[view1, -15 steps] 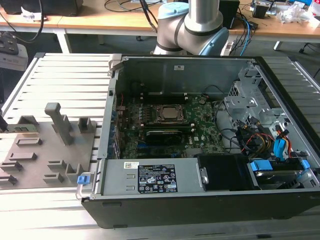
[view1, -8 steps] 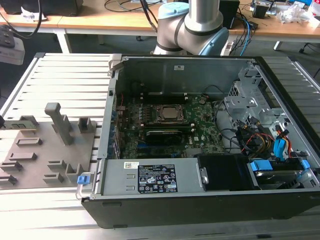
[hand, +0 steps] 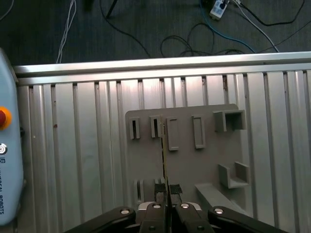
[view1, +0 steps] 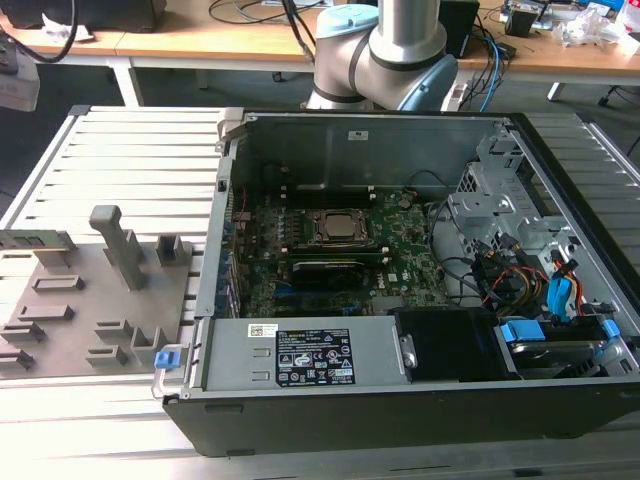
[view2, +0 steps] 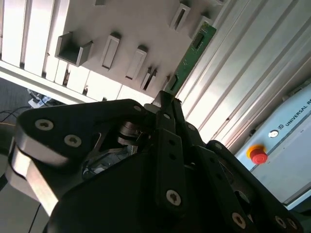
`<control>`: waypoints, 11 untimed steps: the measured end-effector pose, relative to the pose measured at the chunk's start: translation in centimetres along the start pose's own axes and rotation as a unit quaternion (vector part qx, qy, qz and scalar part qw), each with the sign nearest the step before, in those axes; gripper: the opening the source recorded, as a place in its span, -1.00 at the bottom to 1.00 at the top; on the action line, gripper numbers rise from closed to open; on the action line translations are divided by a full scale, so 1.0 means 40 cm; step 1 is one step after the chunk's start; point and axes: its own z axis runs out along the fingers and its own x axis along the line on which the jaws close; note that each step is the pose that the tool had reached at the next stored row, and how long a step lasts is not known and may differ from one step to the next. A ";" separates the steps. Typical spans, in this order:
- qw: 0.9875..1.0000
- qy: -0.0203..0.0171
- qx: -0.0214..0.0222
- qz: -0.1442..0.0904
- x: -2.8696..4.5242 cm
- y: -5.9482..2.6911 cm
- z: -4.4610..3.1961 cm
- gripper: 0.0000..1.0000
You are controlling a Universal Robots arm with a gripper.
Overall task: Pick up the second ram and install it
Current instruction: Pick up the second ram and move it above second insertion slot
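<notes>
- Claw [view2: 167, 98]: black, two fingers, closed on one end of the second ram [view2: 190, 56]. In the first wrist view the claw [hand: 166, 190] pinches the stick between its dark pads.
- Second ram: a thin green stick with small dark chips, projecting straight out from the fingertips. In the first wrist view it is seen edge-on as a narrow dark line [hand: 164, 155].
- Position of the second ram: over the grey holder plate [view2: 126, 19], between the plate's upright slots [hand: 194, 165]. Whether its far end touches the plate cannot be told.
- Surface [view2: 233, 73]: ribbed aluminium, carrying the holder plate in both wrist views.
- Holder plate, exterior view [view1: 90, 300]: lies on the surface [view1: 130, 150], to the exterior view's left of the open computer case [view1: 400, 400].
- Computer case contents: green motherboard [view1: 400, 265] with the CPU socket [view1: 343, 228] near its middle.
- Arm [view1: 385, 45]: rises behind the case.
</notes>
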 end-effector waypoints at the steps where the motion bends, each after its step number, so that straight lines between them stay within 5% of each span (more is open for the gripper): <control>1: 1.000 0.000 0.000 0.000 0.000 0.000 -0.006 -0.73; 6: 1.000 -0.003 0.000 0.000 -0.008 0.002 -0.026 -0.73; 11: 1.000 -0.007 0.000 0.000 -0.038 0.004 -0.029 -0.73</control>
